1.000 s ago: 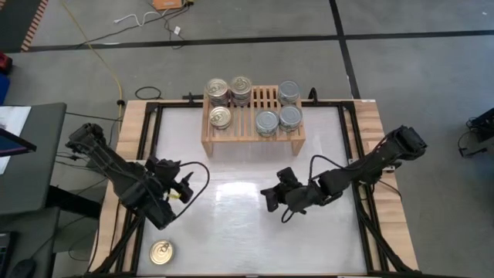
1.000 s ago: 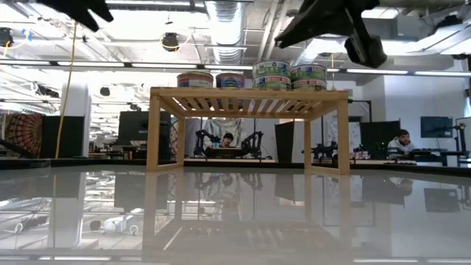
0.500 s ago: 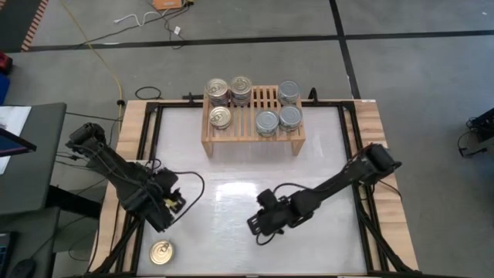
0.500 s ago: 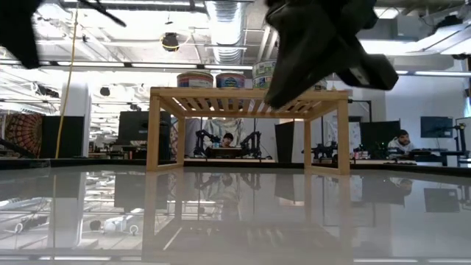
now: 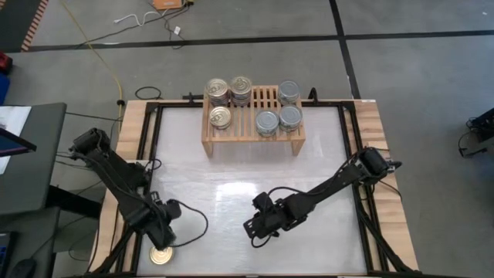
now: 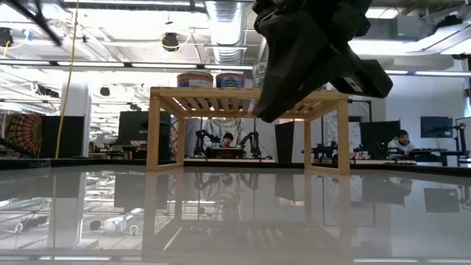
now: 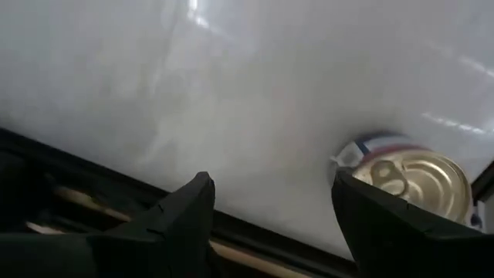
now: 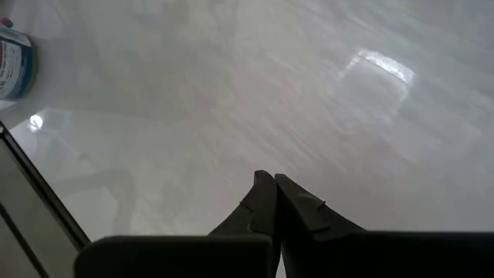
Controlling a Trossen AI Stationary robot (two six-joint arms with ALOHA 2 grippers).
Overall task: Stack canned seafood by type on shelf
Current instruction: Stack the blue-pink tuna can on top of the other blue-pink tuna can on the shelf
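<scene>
- Both arms have swung toward the near edge; left gripper, fingers spread and empty, hovers at the last loose gold-topped tin.
- Right gripper, clenched, empty, hangs mid-table.
- Shelf carries sorted stacks: gold-topped tins left, silver-topped tins right.
</scene>
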